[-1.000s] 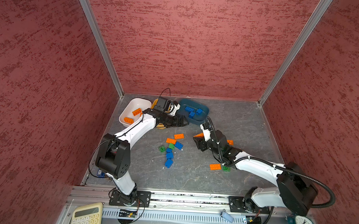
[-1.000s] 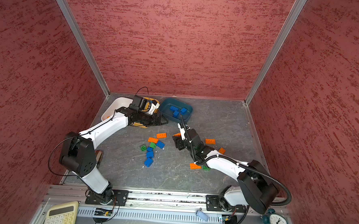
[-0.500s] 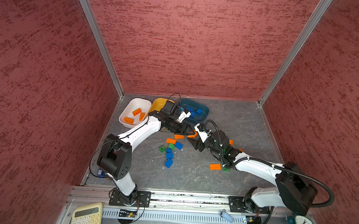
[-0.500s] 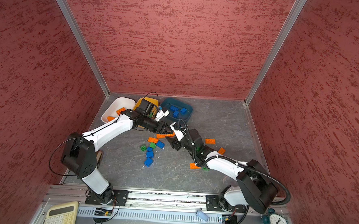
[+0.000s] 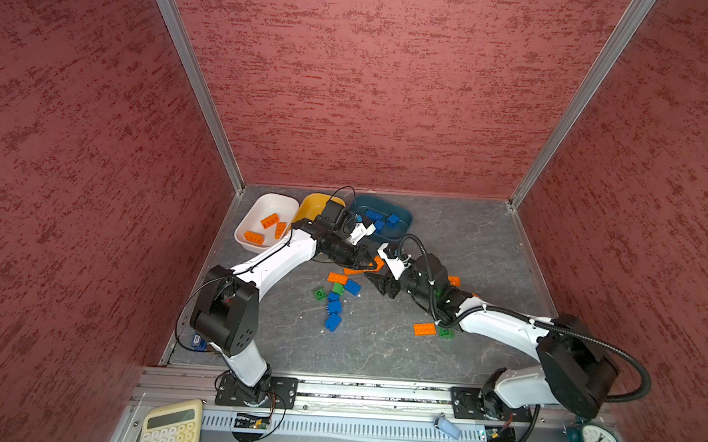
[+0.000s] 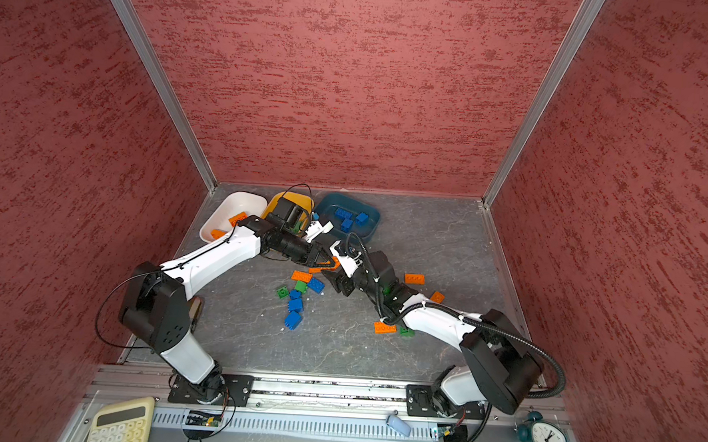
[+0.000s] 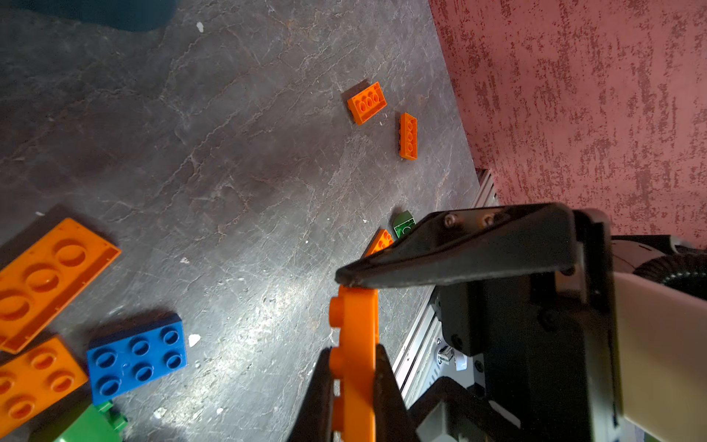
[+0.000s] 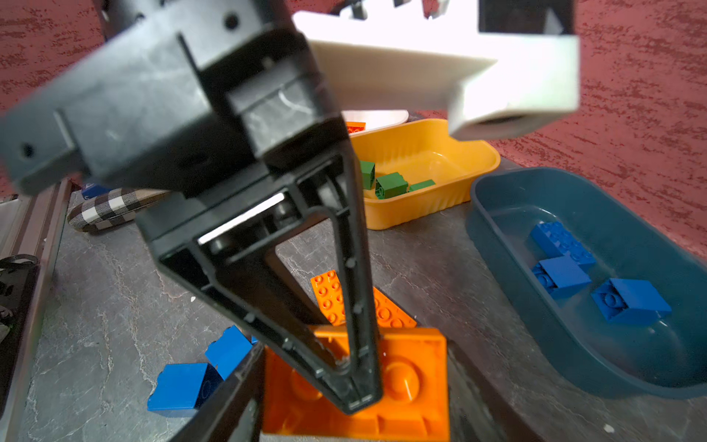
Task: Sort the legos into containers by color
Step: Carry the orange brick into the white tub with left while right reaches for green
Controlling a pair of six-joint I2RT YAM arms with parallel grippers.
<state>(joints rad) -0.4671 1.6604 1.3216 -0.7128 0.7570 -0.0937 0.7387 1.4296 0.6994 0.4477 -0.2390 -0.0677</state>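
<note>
Handover of one flat orange lego plate (image 7: 355, 317) is what the two arms seem to make, near the middle of both top views. The left pincer (image 7: 354, 350) is closed on the broad faces of the plate, which stands on edge between its fingers. The right pincer (image 5: 378, 281) looks clamped on the same plate along its length; in the left wrist view one of its fingertips (image 7: 359, 274) touches the plate's end.

I judge that the plate goes to the left arm because the white tub (image 5: 280, 205) is on that arm's side. This tub is at the upper left of the tabletop (image 5: 379, 348) and holds only orange pieces (image 5: 269, 220). Green bricks (image 8: 390, 185) lie in the mustard tub (image 8: 421, 206), and blue bricks (image 8: 562, 275) in the teal tub (image 8: 493, 245). Several loose bricks (image 5: 333, 308) lie unsorted on the tabletop.
</note>
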